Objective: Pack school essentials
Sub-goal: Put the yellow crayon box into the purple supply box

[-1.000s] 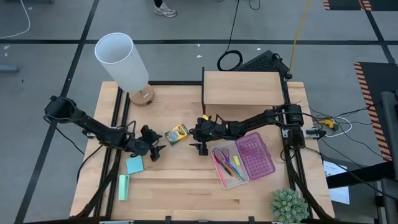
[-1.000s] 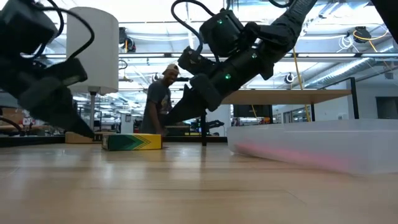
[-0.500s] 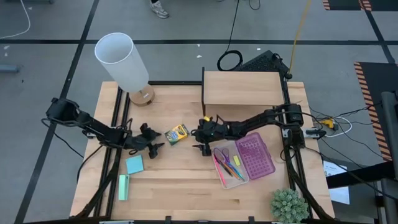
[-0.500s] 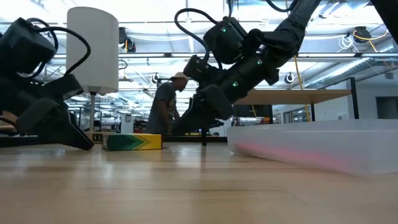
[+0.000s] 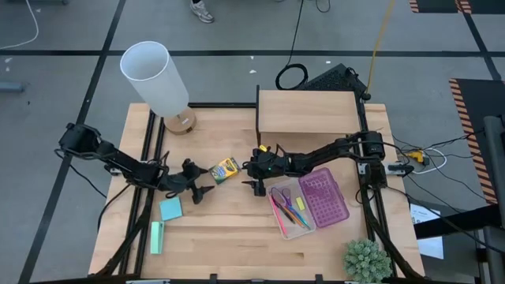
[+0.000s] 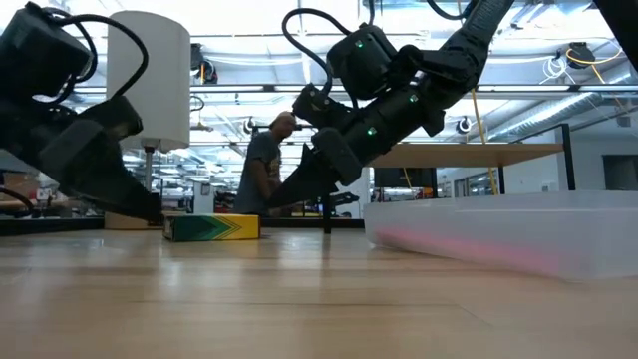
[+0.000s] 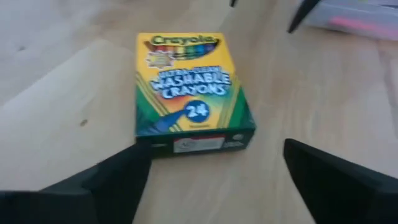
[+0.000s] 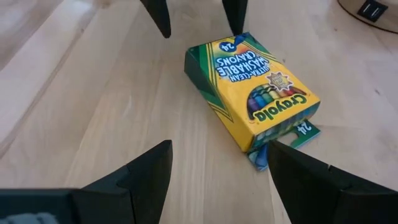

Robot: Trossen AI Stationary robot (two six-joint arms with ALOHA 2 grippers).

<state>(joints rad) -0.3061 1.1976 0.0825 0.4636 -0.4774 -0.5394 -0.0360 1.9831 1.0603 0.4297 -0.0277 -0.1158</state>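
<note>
Step in hand: picking up the Crayola crayon box (image 5: pixel 224 169), which lies flat on the wooden surface (image 5: pixel 237 237), between the two arms. Left gripper (image 5: pixel 199 181) sits just beside the box's near end, jaws spread wide and empty; its wrist view shows the box (image 7: pixel 189 93) centred ahead of both fingers. Right gripper (image 5: pixel 250 175) comes in from the opposite side, jaws also released, nothing held; in its wrist view the box (image 8: pixel 252 93) is ahead with an end flap partly open.

Next move, my read: one gripper has to straddle the box across its narrow width, close, then carry it to the case. The loose flap could snag or spill crayons.

Container: clear plastic pencil case (image 5: pixel 309 205) lies open to the right, well apart from the box. One half holds pens and pencils, pink, orange, yellow visible; pink lid half looks empty.

Still unpacked: light-blue note pad (image 5: pixel 170 209) and a green eraser-like block (image 5: pixel 156 237) near the left front edge.
</note>
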